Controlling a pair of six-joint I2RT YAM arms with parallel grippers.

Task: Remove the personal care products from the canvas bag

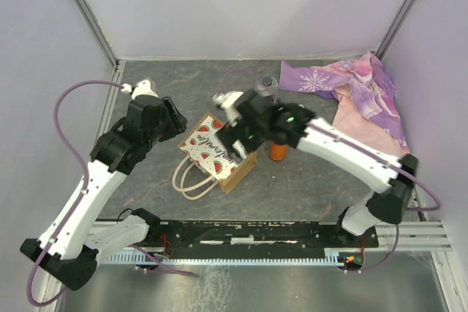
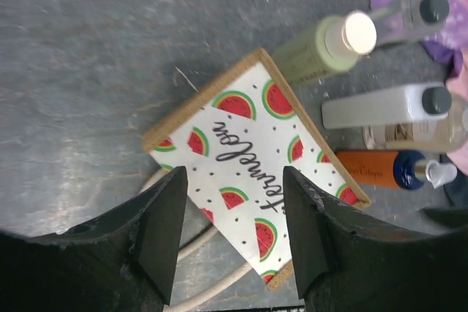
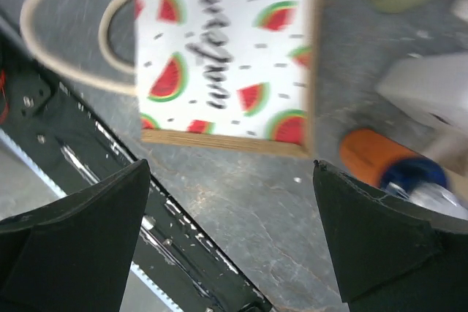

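Though both sit by the canvas bag (image 1: 212,147), left gripper (image 2: 232,180) & right gripper (image 3: 230,169) are spread wide, holding nothing. Bag at frame ctr in top view, watermelon panel up; orange bottle (image 2: 369,167), white bottle (image 2: 380,105), green bottle (image 2: 322,47) on surface (image 1: 307,188) just right of it.

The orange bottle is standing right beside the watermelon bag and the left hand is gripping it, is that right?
Not quite. The left hand is open and grips nothing. The left wrist view shows it hovering over the watermelon bag, while the orange bottle stands free beside the bag, as you said.
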